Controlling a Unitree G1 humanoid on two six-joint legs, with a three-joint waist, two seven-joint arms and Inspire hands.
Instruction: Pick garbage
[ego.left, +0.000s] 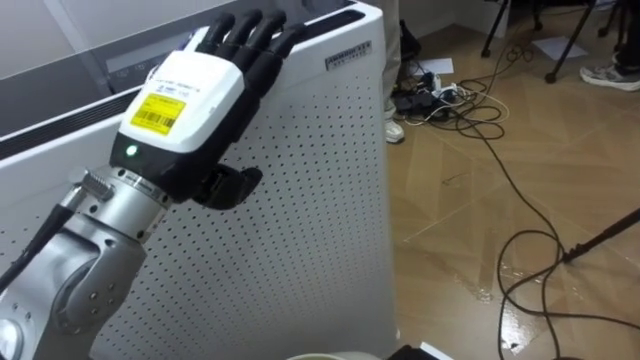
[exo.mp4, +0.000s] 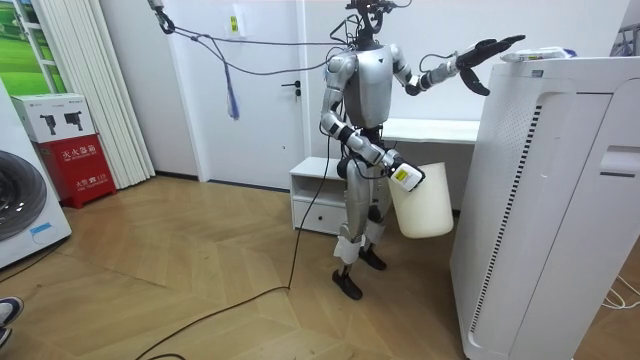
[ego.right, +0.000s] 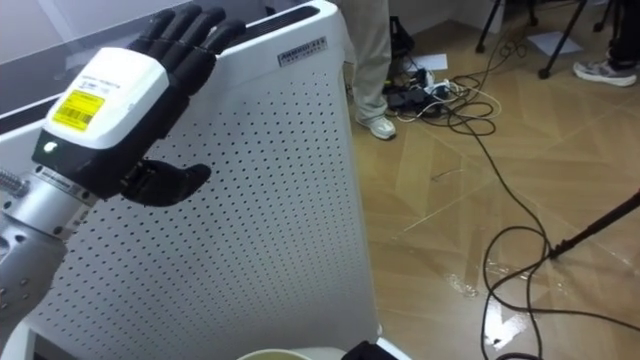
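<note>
My left hand (ego.left: 190, 100) is raised against the upper side of a tall white perforated air purifier (ego.left: 310, 200), open, with straight fingers reaching its top edge. In the room view that hand (exo.mp4: 490, 50) stretches toward a small pale item (exo.mp4: 535, 55) lying on the purifier's top (exo.mp4: 560, 66). My right hand (exo.mp4: 405, 177) hangs at hip height, shut on the rim of a white bin (exo.mp4: 425, 205). The bin's rim (ego.right: 290, 353) peeks in at the bottom of the eye views. I stand upright just beside the purifier.
Black cables (ego.left: 500, 150) and a power strip (ego.left: 420, 95) lie on the wooden floor to my right. A person's legs and shoe (ego.right: 375, 125) stand behind the purifier. A low white drawer unit (exo.mp4: 315, 195) and a desk (exo.mp4: 430, 130) are behind me.
</note>
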